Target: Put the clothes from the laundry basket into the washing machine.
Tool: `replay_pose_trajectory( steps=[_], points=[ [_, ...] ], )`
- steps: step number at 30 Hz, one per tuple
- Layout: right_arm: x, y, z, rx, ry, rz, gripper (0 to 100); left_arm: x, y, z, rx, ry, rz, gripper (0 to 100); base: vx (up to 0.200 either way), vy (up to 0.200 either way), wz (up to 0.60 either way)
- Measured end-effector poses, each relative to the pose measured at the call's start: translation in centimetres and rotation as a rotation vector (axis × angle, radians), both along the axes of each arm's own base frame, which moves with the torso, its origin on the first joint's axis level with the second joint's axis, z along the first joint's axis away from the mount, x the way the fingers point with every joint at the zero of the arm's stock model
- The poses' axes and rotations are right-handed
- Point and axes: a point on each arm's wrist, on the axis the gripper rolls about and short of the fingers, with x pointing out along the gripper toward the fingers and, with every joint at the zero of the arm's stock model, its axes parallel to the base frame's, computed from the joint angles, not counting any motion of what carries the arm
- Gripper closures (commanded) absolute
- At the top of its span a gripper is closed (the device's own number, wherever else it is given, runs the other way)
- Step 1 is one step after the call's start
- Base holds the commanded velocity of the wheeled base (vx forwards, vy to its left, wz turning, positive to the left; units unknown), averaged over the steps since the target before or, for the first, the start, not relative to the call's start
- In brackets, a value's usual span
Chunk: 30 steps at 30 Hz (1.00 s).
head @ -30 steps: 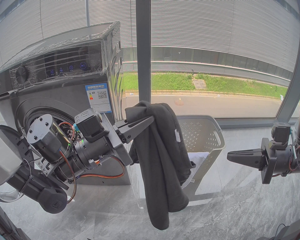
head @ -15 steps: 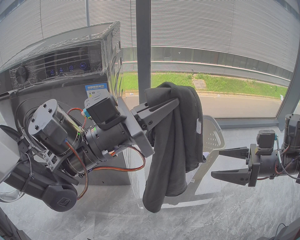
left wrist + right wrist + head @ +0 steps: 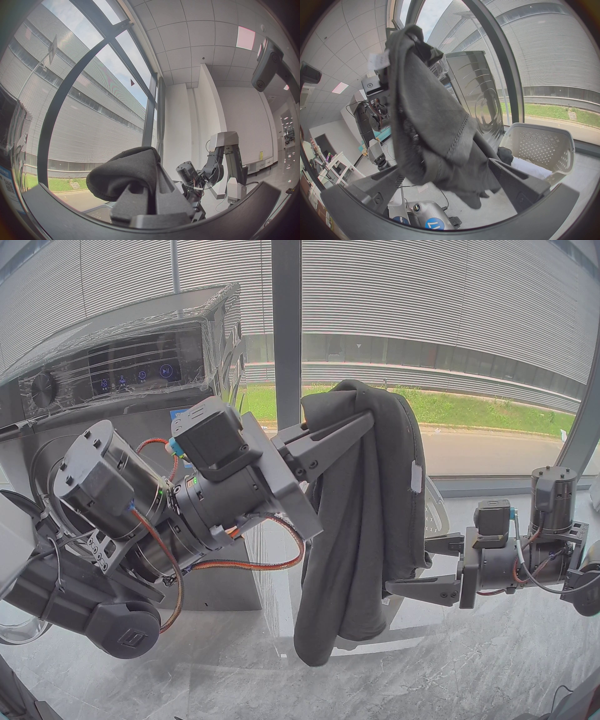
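Transfer stage, garment in the air. Left gripper (image 3: 365,421) is pressed shut on a fold near the top of the dark grey knitted garment (image 3: 369,521), which hangs in a long double drape above the grey marbled floor (image 3: 475,665), clear of the white perforated plastic laundry basket (image 3: 539,126). The basket stands on the floor against the window edge, just beside the grey front-loading washing machine (image 3: 125,365), and holds a white cloth (image 3: 531,168) and a small dark item beside it. Right gripper (image 3: 409,565) is spread wide, one finger on either side of the garment's lower part; whether the fingers (image 3: 515,181) touch the cloth cannot be told.

Likely hazards, judged from this pose:
- The hold is a narrow pinch on one fold, so a quick swing toward the machine could slide the cloth out.
- If the right gripper closes low and the arms then part, the pull could strip the garment from the left gripper.
- The hanging tail could trail outside the drum opening, which sits low behind the left arm, or catch on the basket rim.
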Motion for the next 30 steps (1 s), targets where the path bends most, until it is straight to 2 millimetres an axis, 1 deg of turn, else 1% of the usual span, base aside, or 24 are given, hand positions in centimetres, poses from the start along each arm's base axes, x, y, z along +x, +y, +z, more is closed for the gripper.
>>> replay_pose_trajectory(
  steps=[3, 10, 16, 20, 25, 30],
  points=[
    [0.7, 1.0, -0.4, -0.002, 0.003, 0.025, 0, 0.0, -0.2, 0.2, -0.001, -0.002, -0.004, 100, 0.000, 0.000, 0.00],
    [2.6, 3.4, -2.1, -0.009, 0.015, 0.067, 0, 0.1, -0.7, 0.9, -0.009, -0.012, -0.015, 100, 0.000, 0.000, 0.00],
    [4.5, 6.3, -3.6, -0.013, 0.022, 0.116, 0, 0.0, -1.3, 1.1, -0.014, -0.017, -0.030, 100, 0.000, 0.000, 0.00],
    [6.1, 8.1, -4.5, -0.010, 0.014, 0.128, 0, -0.1, -1.5, 1.2, -0.016, -0.019, -0.036, 100, 0.000, 0.000, 0.00],
    [8.1, 10.0, -5.1, 0.012, -0.026, 0.138, 0, -0.1, -1.6, 1.2, -0.017, -0.020, -0.038, 100, 0.000, 0.000, 0.00],
    [8.4, 11.1, -5.8, 0.012, -0.031, 0.160, 0, -0.1, -1.6, 1.1, -0.016, -0.018, -0.038, 100, 0.000, 0.000, 0.00]
  ],
)
